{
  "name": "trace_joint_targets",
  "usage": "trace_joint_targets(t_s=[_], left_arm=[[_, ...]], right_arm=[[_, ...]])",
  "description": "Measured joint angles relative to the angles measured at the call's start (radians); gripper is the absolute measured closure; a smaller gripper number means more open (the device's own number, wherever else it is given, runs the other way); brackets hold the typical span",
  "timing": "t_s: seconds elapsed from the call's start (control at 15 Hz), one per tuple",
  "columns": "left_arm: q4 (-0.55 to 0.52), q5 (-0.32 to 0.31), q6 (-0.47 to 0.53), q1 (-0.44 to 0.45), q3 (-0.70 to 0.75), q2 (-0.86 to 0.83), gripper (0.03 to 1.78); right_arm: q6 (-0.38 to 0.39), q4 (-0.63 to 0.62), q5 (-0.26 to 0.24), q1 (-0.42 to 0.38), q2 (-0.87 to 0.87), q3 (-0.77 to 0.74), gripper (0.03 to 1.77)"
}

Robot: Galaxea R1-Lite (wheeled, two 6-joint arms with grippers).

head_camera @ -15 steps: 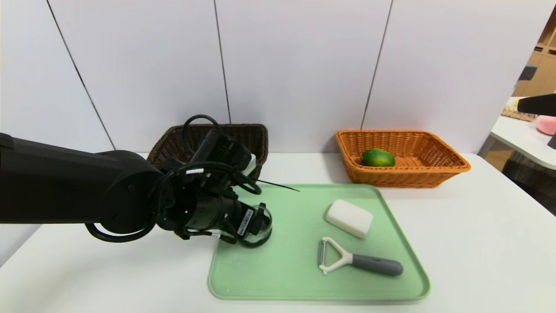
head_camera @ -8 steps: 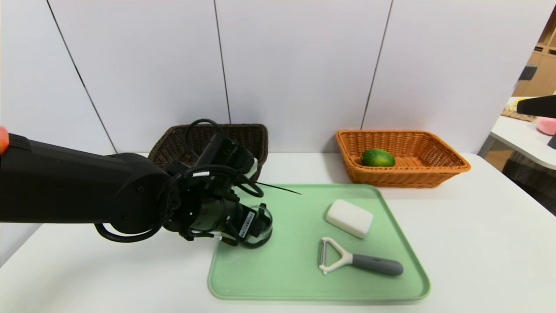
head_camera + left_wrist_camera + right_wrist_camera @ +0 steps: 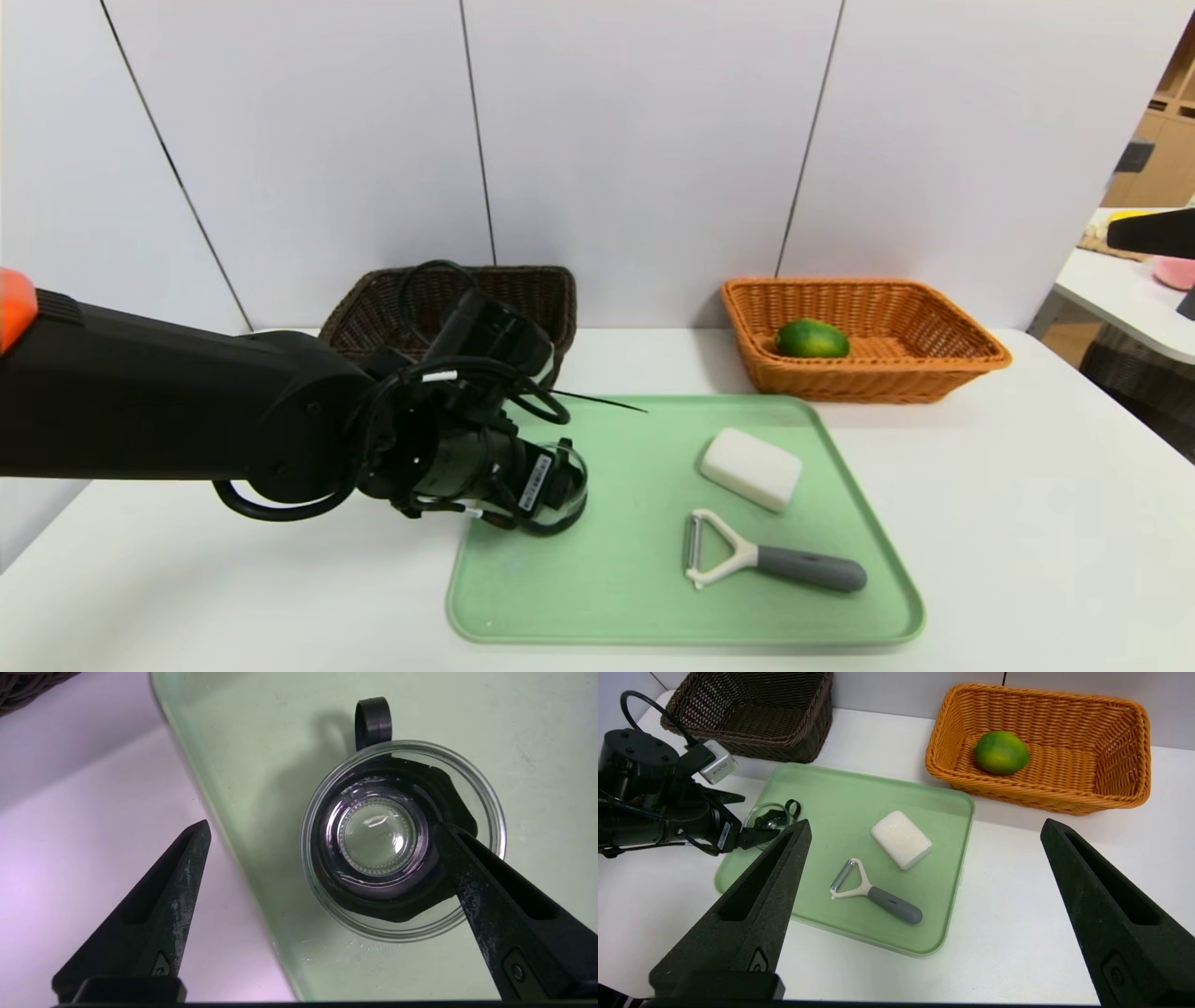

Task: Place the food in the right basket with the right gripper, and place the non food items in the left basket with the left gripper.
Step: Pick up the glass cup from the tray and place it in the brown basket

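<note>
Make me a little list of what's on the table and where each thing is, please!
fruit: inside the orange basket
dark basket: nothing seen in it
glass cup: on the green tray, near its edge
soap block: on the tray
peeler: on the tray, beside the soap block
left hand: open, one finger inside the cup
right hand: open, held up high

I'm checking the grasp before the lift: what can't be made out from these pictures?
- Head view: the left gripper and most of the small clear glass cup are hidden behind the black arm.
- Left wrist view: whether a fingertip touches the cup's black holder cannot be told.
- Head view: the dark brown wicker basket floor is blocked by the arm.
</note>
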Motion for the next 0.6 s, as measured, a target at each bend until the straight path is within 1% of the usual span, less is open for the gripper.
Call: trace_joint_targets(t_s=[0.2,0.33,0.6], left_arm=[[0.0,0.0,-0.009,-0.019,-0.001,0.004,0.12],[0.0,0.0,-0.029,-0.022,0.0,0.012,0.12],[0.0,0.0,-0.033,-0.023,0.0,0.018,0.12]], right_arm=[[0.0,0.0,0.0,0.0,0.0,0.006,0.11],[0.0,0.0,0.0,0.0,0.0,0.006,0.11],[0.0,0.0,0.0,0.0,0.0,0.013,0.11]])
